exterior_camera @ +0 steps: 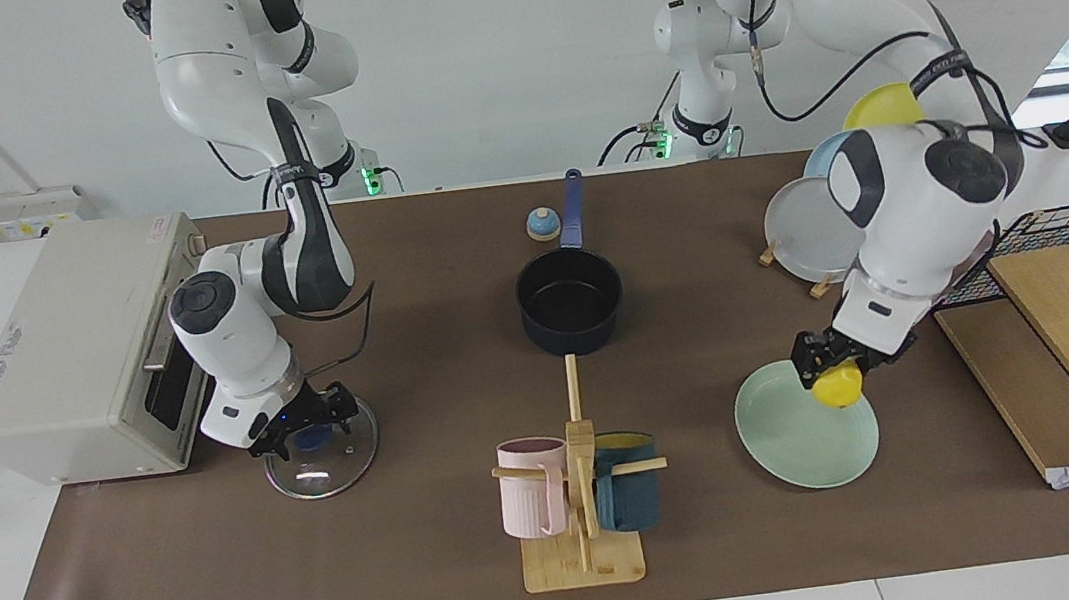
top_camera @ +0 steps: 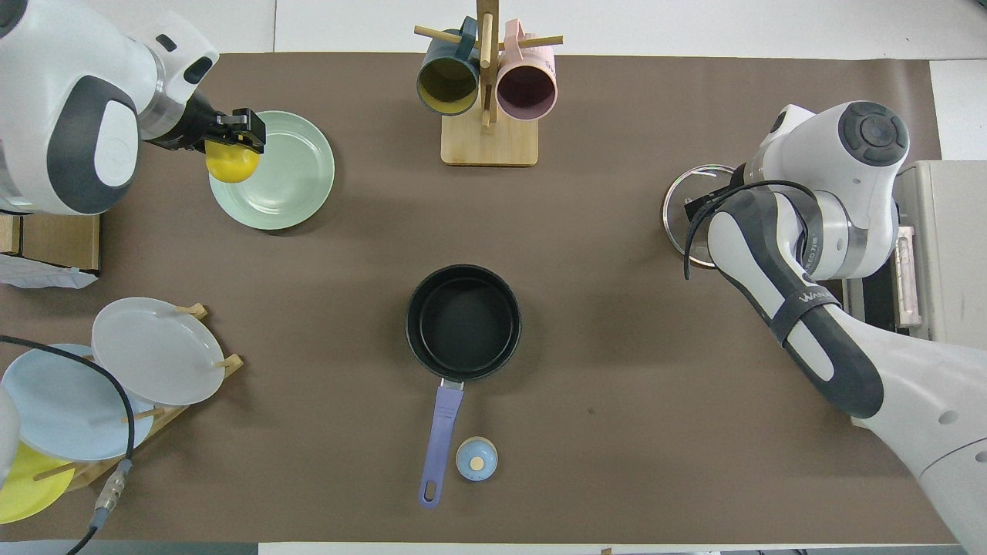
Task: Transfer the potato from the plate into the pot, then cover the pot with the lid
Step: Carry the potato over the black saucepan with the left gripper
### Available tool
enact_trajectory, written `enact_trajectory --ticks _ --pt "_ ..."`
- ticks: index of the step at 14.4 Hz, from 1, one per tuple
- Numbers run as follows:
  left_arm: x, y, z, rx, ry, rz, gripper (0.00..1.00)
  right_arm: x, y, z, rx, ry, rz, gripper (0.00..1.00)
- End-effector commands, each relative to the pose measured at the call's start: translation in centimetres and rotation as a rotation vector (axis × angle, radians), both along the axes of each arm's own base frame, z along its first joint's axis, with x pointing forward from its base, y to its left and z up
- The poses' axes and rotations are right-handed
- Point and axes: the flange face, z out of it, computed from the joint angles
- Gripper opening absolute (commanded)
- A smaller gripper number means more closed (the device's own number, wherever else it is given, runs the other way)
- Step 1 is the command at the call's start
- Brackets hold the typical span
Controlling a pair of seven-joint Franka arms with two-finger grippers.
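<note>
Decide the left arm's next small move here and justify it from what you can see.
Probably carry the potato across to above the pot: the left gripper is shut on it over the plate's rim, and the pot stands uncovered and empty.

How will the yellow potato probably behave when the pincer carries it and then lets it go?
The potato looks smooth and glossy, so it may slip in the left pincer, which grips it over the plate. Its rounded oval shape suggests it could roll once released. It seems stiff, since it shows no visible dent.
</note>
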Motion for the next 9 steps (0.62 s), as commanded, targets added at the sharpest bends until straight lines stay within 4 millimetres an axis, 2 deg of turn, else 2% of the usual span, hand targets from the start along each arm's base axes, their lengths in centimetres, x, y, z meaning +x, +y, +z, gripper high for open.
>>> enact_trajectory --ticks 1,3,4,5,9 --pt "-5.4 -4.2 4.3 -0.001 0.065 0.067 0.0 -0.5 -0.4 -0.2 0.02 0.011 0.031 1.0" --pt "-9.5 -7.2 6.4 0.004 0.085 0.096 0.0 -0.5 -0.7 -0.2 0.02 0.015 0.034 1.0" --pt "-12.5 -9.0 7.2 -0.001 0.088 0.109 0.0 -0.5 -0.8 0.0 0.02 0.014 0.033 1.0" --pt "-14.6 -10.4 7.5 -0.015 0.101 0.122 0.0 -0.5 -0.8 0.1 0.021 0.023 0.034 1.0" --pt "-21.0 -17.3 5.1 -0.042 0.069 0.195 0.0 0.0 -0.7 0.9 0.02 0.024 0.036 1.0"
